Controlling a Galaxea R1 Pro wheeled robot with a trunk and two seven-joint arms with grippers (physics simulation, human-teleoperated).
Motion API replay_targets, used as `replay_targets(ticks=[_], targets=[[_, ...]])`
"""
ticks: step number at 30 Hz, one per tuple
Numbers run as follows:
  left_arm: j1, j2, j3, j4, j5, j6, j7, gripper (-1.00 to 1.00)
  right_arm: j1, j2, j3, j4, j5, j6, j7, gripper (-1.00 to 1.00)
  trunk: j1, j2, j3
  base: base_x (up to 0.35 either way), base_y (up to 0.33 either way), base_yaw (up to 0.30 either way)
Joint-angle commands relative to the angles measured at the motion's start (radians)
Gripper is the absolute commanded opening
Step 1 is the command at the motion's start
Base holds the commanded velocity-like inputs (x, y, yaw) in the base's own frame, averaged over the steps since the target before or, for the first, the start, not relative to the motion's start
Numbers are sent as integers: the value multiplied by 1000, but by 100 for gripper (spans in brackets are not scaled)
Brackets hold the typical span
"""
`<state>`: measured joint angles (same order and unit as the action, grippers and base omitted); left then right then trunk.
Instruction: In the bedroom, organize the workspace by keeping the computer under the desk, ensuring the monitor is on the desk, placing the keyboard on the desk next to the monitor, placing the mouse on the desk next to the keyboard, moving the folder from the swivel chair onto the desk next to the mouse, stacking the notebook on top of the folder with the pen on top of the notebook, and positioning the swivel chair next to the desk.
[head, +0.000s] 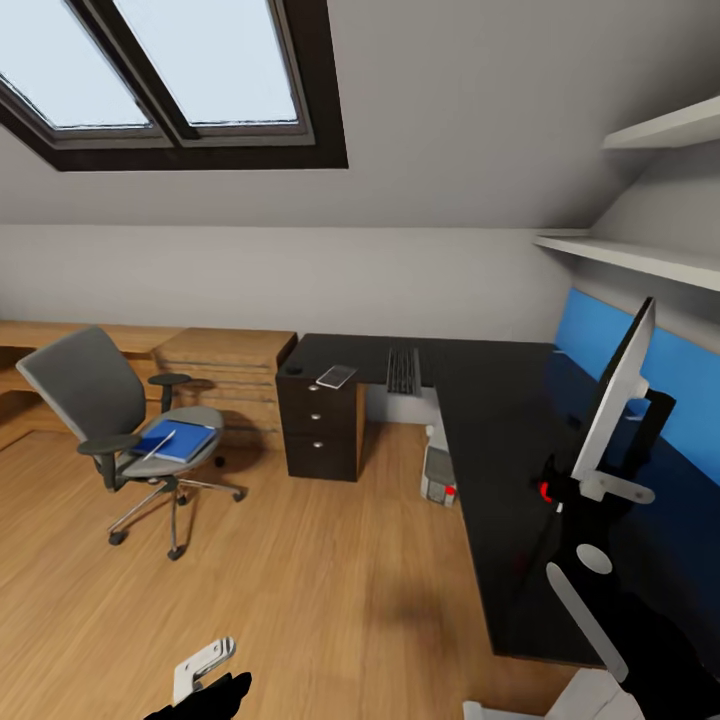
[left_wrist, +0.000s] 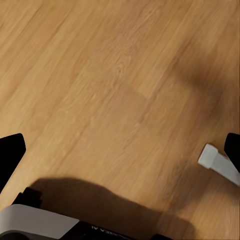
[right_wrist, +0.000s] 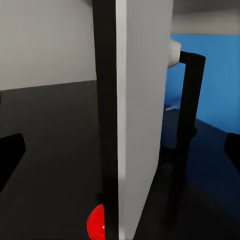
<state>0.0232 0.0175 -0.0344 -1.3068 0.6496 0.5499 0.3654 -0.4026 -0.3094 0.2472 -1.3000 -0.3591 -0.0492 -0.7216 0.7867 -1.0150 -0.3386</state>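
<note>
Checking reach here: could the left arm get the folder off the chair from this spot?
Probably not. The left tool hangs low near the floor, and open floor separates it from the folder on the swivel chair.

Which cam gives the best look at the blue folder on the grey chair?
Head view. The flat bright blue folder lies whole on the seat of the grey padded swivel chair, with a thin white pen on it. Left wrist view looks at wooden floor; right wrist view looks at the monitor's edge.

monitor (head: 615, 400) on desk (head: 500, 420) right | folder (head: 178, 440) on swivel chair (head: 120, 420) left
</note>
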Motion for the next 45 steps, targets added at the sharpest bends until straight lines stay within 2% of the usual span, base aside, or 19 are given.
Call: replay_targets(ticks=[1,16,25,36,45], targets=[[0,1,-2,-2,11,1,10,100,-1,-1,2,2,-8,-8,-6,100,0,-1,-1,107,0,0],[0,1,-4,-2,12,1,10,100,-2,-1,1,26,-7,-9,-6,100,0,-1,-1,105,0,0],[0,1,-4,-2,12,1,10,100,-3,-2,-2,71,-10,-5,-4,100,0,-1,-1,28,0,0],[0,1,-6,13,12,-4,10,100,-10,-2,-30,155,-12,-2,3,100,0,-1,-1,1,0,0],[0,1,-7,14,12,-13,9,100,-14,-3,-32,185,-14,0,3,100,0,-1,-1,0,0,0]])
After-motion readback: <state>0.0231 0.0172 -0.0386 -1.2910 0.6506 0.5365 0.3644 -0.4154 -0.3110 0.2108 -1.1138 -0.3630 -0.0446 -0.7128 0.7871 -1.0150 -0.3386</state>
